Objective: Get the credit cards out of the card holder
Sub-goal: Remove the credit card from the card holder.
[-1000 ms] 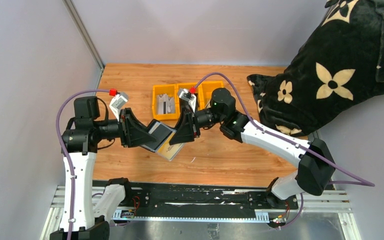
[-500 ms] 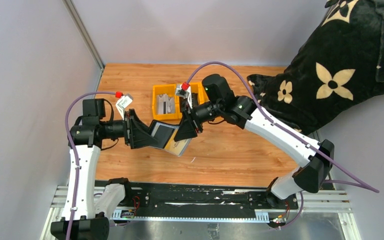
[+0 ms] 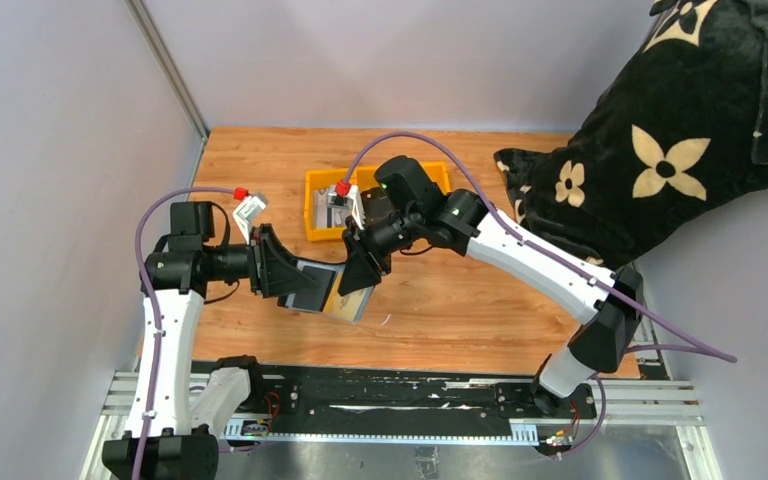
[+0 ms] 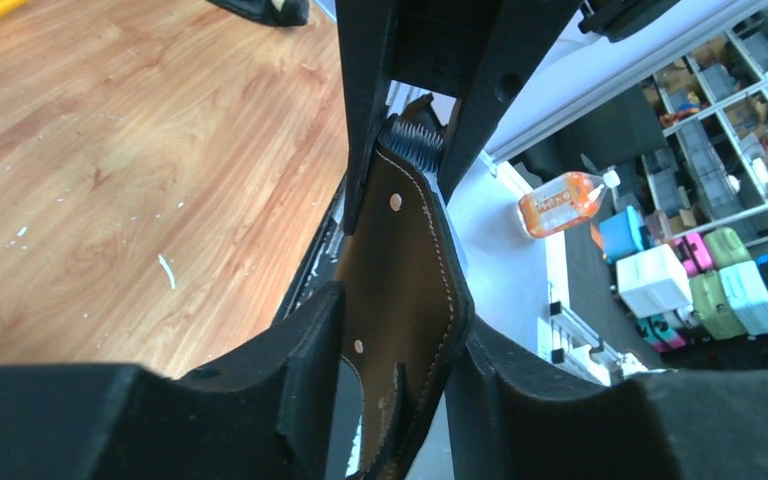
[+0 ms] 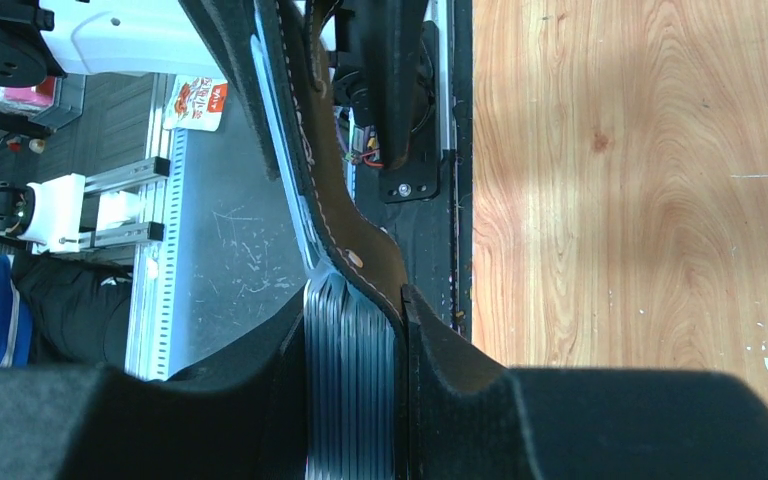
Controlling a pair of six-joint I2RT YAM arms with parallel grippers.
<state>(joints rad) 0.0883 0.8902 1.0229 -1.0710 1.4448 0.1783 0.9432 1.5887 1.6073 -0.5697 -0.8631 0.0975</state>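
The card holder (image 3: 312, 287), a small dark case, hangs above the table between both grippers. My left gripper (image 3: 290, 280) is shut on its left side; the left wrist view shows a brown stitched flap (image 4: 405, 260) pinched between my fingers (image 4: 290, 370). My right gripper (image 3: 356, 278) is shut on its right side; the right wrist view shows the ribbed grey pleats (image 5: 352, 380) squeezed between the jaws. A tan-gold flat face (image 3: 348, 303) shows at the holder's lower right; I cannot tell if it is a card. Silvery grey credit cards (image 3: 334, 208) lie in the yellow tray.
The yellow three-compartment tray (image 3: 309, 210) stands behind the grippers at mid-table, partly hidden by the right arm. A large black cushion with cream flowers (image 3: 660, 150) fills the right rear. Grey walls close off the left and back. A black rail (image 3: 410, 385) runs along the near edge.
The right arm's wrist has swung left and over the tray, and its fingers stayed over the same spot. The holder has tilted. Both grippers have stayed shut on it.
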